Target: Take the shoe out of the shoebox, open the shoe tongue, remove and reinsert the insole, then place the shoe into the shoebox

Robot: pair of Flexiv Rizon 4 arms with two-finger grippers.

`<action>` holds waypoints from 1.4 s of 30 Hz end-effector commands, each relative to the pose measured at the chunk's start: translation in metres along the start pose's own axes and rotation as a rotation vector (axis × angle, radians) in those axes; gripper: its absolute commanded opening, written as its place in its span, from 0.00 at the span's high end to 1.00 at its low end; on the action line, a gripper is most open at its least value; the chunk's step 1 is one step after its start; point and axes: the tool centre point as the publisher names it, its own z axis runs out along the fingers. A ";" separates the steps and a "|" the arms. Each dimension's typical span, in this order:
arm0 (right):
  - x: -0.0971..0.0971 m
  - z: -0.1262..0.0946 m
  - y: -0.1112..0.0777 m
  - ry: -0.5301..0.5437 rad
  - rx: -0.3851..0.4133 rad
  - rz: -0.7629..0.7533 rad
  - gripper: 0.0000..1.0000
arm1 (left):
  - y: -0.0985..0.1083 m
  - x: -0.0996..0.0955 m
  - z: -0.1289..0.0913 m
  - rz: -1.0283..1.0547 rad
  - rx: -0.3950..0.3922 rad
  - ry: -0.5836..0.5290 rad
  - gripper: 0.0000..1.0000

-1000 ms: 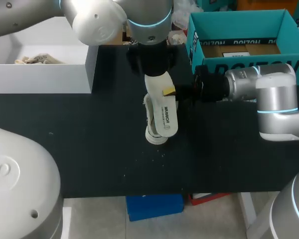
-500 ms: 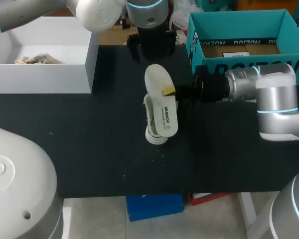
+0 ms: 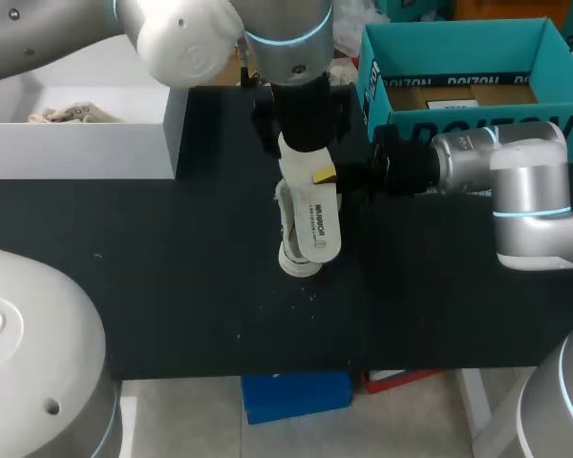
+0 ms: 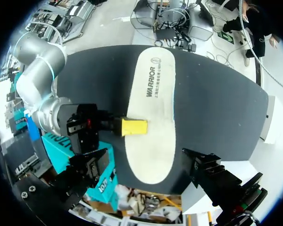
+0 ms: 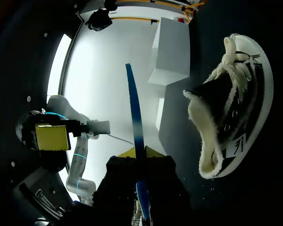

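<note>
The white insole point(image 3: 317, 221) is held flat over the black shoe point(image 3: 286, 227) at the middle of the table. My right gripper point(image 3: 329, 177) is shut on the insole's side. In the right wrist view the insole point(image 5: 134, 127) runs edge-on out from between the fingers of the right gripper point(image 5: 140, 188), and the shoe point(image 5: 231, 108), with its white fleece lining and laces, lies beside it. My left gripper point(image 3: 304, 134) hangs open over the insole's far end. In the left wrist view the left gripper point(image 4: 151, 174) has its fingers wide to either side of the insole point(image 4: 151, 117), not touching it.
The teal shoebox point(image 3: 458, 119) stands open at the back right, behind my right arm. A white box point(image 3: 76, 148) with a crumpled item inside sits at the back left. Bare black table point(image 3: 172, 277) lies in front of the shoe.
My left gripper drew back from the insole's far end, then came down over it again. The right gripper, the insole and the shoe have stayed in place.
</note>
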 end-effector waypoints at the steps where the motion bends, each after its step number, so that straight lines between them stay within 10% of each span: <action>1: -0.001 0.001 0.001 0.000 0.000 0.000 1.00 | -0.027 0.013 -0.011 0.005 -0.028 -0.022 0.00; 11: -0.001 0.001 0.001 0.000 0.000 0.000 1.00 | -0.084 0.019 -0.014 0.027 0.015 -0.047 0.00; 25: -0.001 0.001 0.001 0.000 0.000 0.000 1.00 | -0.110 0.056 -0.021 -0.039 0.229 -0.789 0.00; 42: -0.001 0.001 0.001 0.000 0.000 0.000 1.00 | -0.112 0.059 -0.017 -0.041 0.233 -0.812 0.00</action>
